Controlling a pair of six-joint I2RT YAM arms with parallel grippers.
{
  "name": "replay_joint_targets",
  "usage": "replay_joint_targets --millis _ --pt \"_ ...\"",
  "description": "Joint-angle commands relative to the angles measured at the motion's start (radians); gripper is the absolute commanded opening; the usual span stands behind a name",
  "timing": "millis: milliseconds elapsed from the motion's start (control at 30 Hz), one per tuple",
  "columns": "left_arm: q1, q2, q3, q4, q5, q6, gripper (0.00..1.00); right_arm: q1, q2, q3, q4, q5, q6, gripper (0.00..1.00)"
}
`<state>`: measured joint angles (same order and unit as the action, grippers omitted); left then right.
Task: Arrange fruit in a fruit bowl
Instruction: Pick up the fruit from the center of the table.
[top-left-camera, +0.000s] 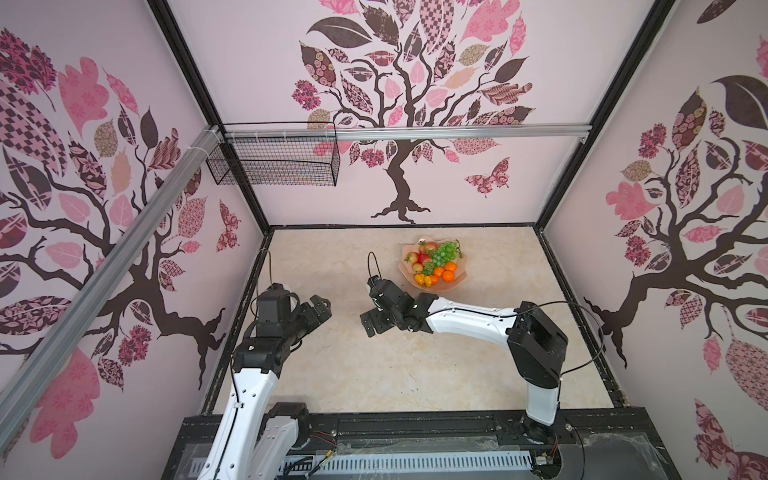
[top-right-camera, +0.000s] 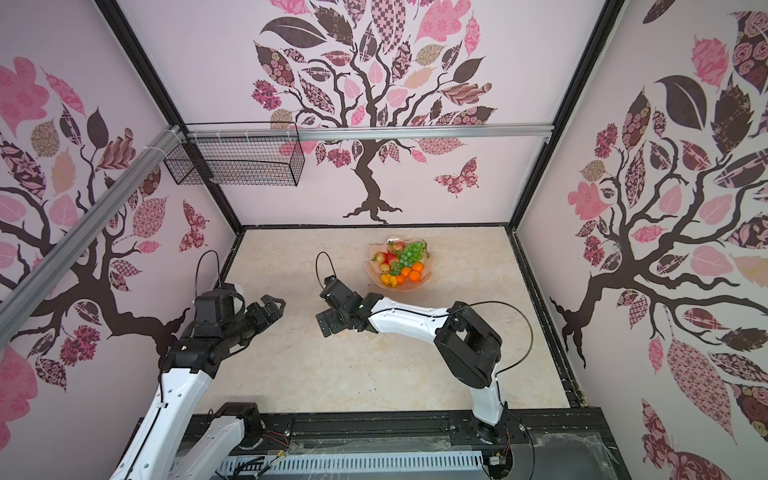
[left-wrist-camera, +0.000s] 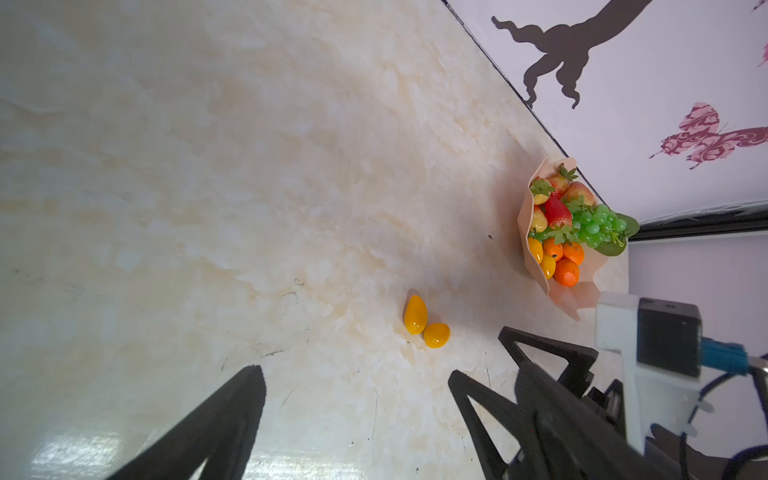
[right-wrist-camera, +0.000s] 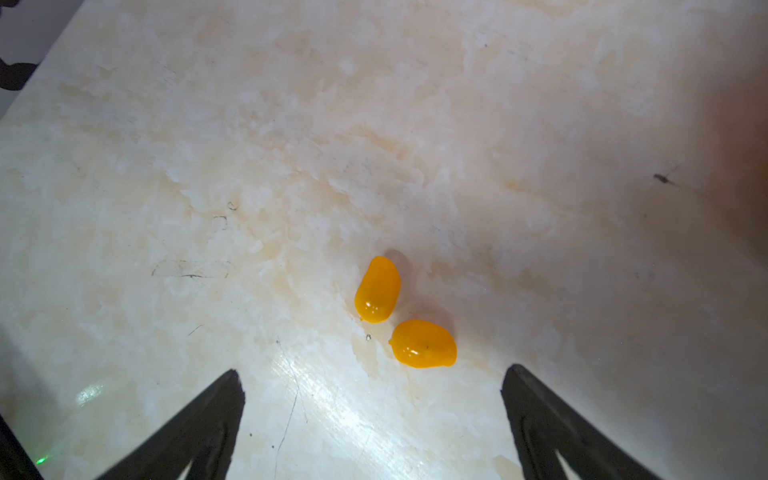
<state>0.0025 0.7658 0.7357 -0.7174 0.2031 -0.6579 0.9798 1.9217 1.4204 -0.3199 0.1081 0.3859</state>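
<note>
The peach fruit bowl (top-left-camera: 457, 279) (top-right-camera: 426, 277) stands at the back of the table, right of middle. It holds strawberries (left-wrist-camera: 557, 212), a green grape bunch (top-left-camera: 444, 252), tangerines (top-left-camera: 448, 275) and yellow tomatoes (top-left-camera: 423, 280). Two more yellow tomatoes (right-wrist-camera: 377, 289) (right-wrist-camera: 423, 343) lie touching on the bare table, seen also in the left wrist view (left-wrist-camera: 415, 314); both top views hide them under the right arm. My right gripper (top-left-camera: 376, 322) (right-wrist-camera: 376, 374) hangs open just short of them, empty. At the left, my left gripper (top-left-camera: 322, 307) (left-wrist-camera: 384, 374) is open and empty.
A black wire basket (top-left-camera: 274, 160) hangs on the back wall's rail at upper left, well above the table. Patterned walls close the table (top-left-camera: 374, 374) on three sides. In the left wrist view the bowl (left-wrist-camera: 573, 299) sits near the back wall.
</note>
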Motion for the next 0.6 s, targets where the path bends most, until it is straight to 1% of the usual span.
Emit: replay_joint_targets --millis 0,267,333,567 --pt "0.033 0.005 -0.033 -0.004 0.100 0.011 0.98 -0.007 0.098 0.121 -0.143 -0.008 0.063 1.00" --pt "0.048 0.043 -0.063 0.050 0.171 -0.014 0.98 -0.007 0.283 0.390 -0.375 -0.018 0.088 0.99" --pt "0.052 0.047 -0.078 0.068 0.189 -0.027 0.98 -0.006 0.318 0.441 -0.402 -0.028 0.094 0.95" --pt "0.060 0.059 -0.095 0.093 0.204 -0.050 0.98 -0.006 0.419 0.593 -0.493 -0.043 0.097 0.74"
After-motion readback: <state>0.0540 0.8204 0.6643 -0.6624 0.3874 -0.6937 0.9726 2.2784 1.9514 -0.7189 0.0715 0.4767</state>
